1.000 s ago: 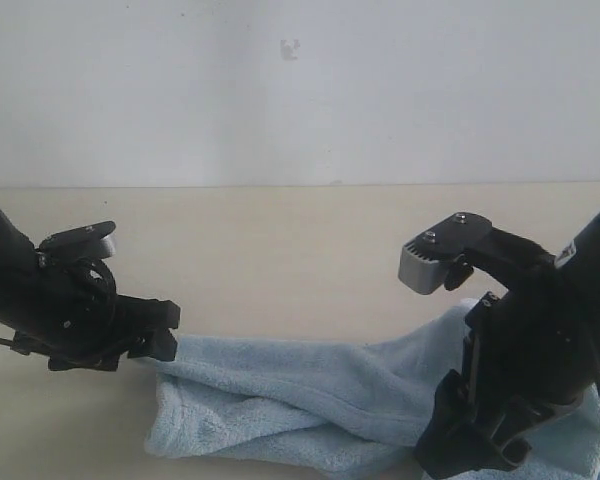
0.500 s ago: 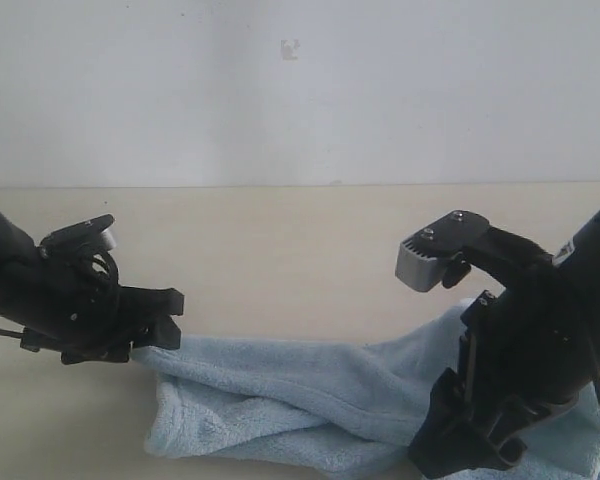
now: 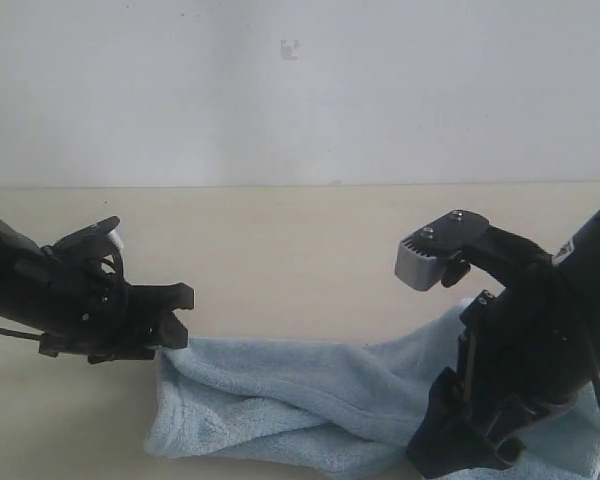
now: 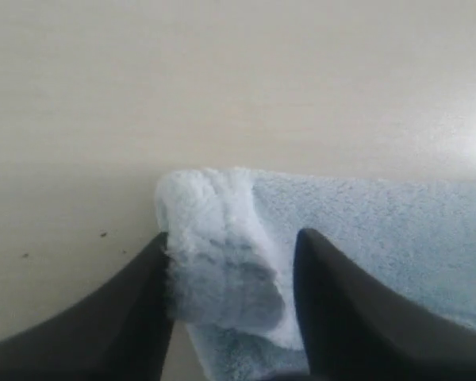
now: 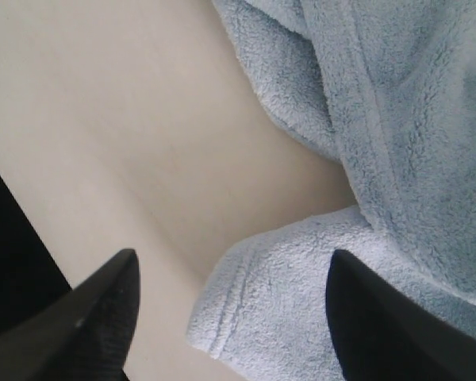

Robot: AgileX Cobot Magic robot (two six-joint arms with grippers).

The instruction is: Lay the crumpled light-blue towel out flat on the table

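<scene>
The light-blue towel (image 3: 300,400) lies crumpled in long folds on the beige table (image 3: 300,240), stretching from the lower left to the lower right. My left gripper (image 3: 180,315) is at the towel's left end. In the left wrist view that gripper (image 4: 234,236) stands open, its fingers on either side of a rolled fold of towel (image 4: 222,238). One finger touches the fold and the other stands apart from it. My right gripper (image 3: 458,458) hangs over the towel's right part. In its wrist view it (image 5: 234,254) is wide open above a hemmed corner (image 5: 222,317). No tag shows.
A plain white wall (image 3: 300,90) stands behind the table. Bare tabletop stretches behind the towel and to its left (image 3: 60,420). The right arm's dark body (image 3: 540,340) covers part of the towel's right end.
My left gripper has slid right and now straddles the towel's left fold. The right arm has barely moved, and the towel lies as before except for its left tip, which has been pushed right.
</scene>
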